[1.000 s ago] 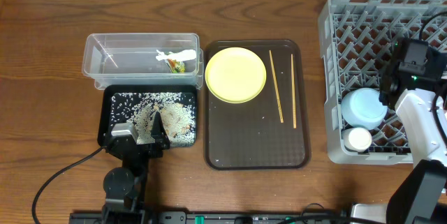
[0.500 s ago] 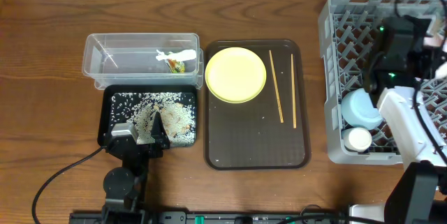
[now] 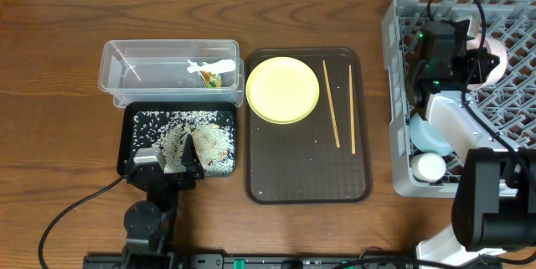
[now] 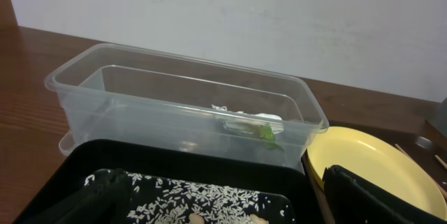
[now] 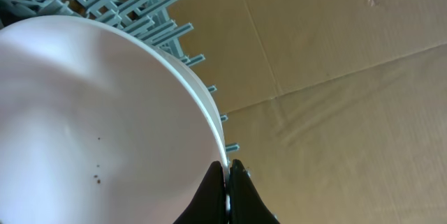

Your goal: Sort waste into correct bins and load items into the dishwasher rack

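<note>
Right fingers (image 5: 213, 192) swung toward rack (image 3: 397, 19) far edge, pinching pinkish bowl (image 5: 91, 112) rim; left fingers (image 4: 370, 192) spread over black tray (image 3: 128, 139).

My left arm (image 3: 144, 219) is black. It has a grey block by the left claw (image 3: 182, 156) and a black cable (image 3: 81, 200) curling off it. My right arm (image 3: 456, 122) is part white and part black, with a tiny green light (image 3: 420, 35). My right claw (image 5: 227, 182) has thin dark tips.
</note>
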Available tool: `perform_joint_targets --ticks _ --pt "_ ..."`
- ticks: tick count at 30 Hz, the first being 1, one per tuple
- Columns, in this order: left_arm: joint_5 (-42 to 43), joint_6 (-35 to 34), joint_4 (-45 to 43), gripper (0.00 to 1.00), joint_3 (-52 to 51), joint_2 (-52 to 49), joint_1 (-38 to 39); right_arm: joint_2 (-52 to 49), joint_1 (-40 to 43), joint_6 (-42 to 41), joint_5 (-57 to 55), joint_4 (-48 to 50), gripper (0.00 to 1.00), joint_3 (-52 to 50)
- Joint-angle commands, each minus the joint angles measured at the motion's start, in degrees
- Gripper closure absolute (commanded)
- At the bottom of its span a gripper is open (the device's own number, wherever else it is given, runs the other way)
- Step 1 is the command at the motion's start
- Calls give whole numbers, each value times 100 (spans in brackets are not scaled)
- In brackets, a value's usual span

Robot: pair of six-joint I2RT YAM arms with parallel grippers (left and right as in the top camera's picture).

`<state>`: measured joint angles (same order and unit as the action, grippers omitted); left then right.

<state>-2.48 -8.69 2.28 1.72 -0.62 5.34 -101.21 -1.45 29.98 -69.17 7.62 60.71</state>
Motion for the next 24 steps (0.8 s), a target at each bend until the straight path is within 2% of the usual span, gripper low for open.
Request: perform_joint_targets --ticks 1,8,9,11,12,14,17,22,24 --pt "-4 98 151 10 -149 39 -28 -170 -361 140 -66 -39 99 35" --pt "-4 98 151 10 -149 39 -28 -181 -890 138 -678 -181 98 35" --pt "-4 98 151 10 -149 39 -28 -179 -942 138 -769 -173 93 35" --pt "-4 96 151 10 -149 39 -28 -162 -1062 142 -927 -155 77 35" --pt "-4 96 153 10 -149 39 -28 -153 -1119 140 -981 -157 76 35" --pt "-4 96 153 10 -149 39 -28 -133 -1196 140 -994 -162 80 35" --pt "-4 98 153 10 -149 39 -28 -133 -1226 140 -1034 -164 78 35" --pt "-4 96 151 10 -149 39 -28 -66 -1519 140 -1025 -149 50 35" --pt "-4 96 153 10 -149 39 -28 -57 -1670 142 -1032 -70 42 35"
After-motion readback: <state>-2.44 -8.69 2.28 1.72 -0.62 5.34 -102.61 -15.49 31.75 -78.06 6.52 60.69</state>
